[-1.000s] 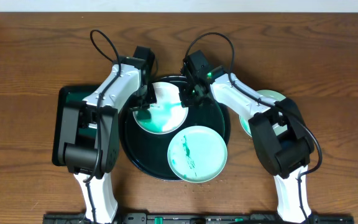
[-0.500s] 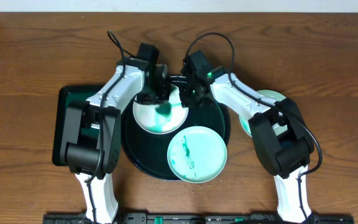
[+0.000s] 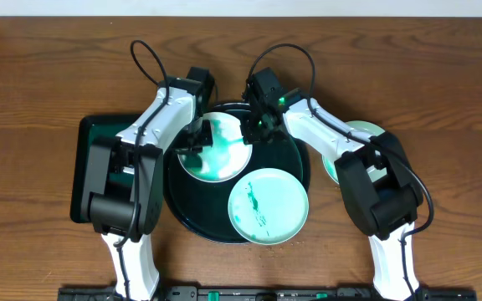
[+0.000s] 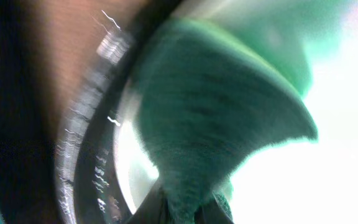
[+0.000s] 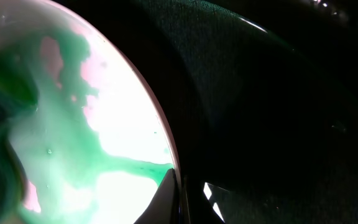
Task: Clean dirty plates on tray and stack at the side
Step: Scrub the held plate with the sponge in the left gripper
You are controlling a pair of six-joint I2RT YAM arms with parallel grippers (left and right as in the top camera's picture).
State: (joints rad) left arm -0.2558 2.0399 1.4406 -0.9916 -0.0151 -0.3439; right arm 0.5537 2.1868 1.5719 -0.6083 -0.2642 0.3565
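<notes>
The tray holds two plates. The back plate is white with teal smears. My left gripper is shut on a teal cloth and presses it on this plate's left part. My right gripper is shut on the same plate's right rim; in the right wrist view the jaws pinch the edge of the smeared plate. The front plate has thin teal streaks. A third plate lies off the tray at the right, partly hidden under the right arm.
A rectangular dark-green tray lies on the wooden table left of the round tray, partly under the left arm. The tray's dark floor fills the right half of the right wrist view. The tray rim shows beside the cloth.
My left gripper swept the cloth from the plate's left side to its back middle and then back to the left. The smears on the plate have spread. The right gripper has not moved.
</notes>
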